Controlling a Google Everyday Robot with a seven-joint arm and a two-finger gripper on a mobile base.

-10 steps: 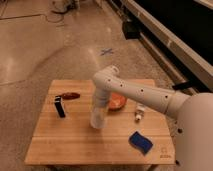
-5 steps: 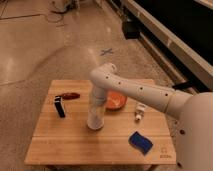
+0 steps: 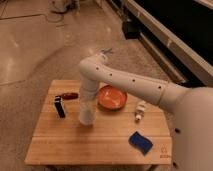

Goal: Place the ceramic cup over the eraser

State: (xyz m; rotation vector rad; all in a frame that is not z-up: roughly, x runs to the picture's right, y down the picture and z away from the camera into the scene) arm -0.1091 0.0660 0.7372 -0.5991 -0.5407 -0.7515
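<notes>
— Where is the gripper [image 3: 87, 103]?
— Middle of the frame, pointing straight down over the table [image 3: 75, 146]; it looks pinched shut on the top of the cup [image 3: 86, 116].
— And the cup itself?
— Directly under the gripper, upright, just left of the bowl [image 3: 111, 97]; whether its base touches the wood I cannot tell.
— The eraser [image 3: 60, 108]?
— Left of the cup, near but apart; it lies uncovered on the table; a red-brown bar [image 3: 67, 95] sits just above it in the frame.
— What else?
— A sponge [image 3: 141, 142] at lower right; a small white thing [image 3: 140, 111] right of the bowl.
</notes>
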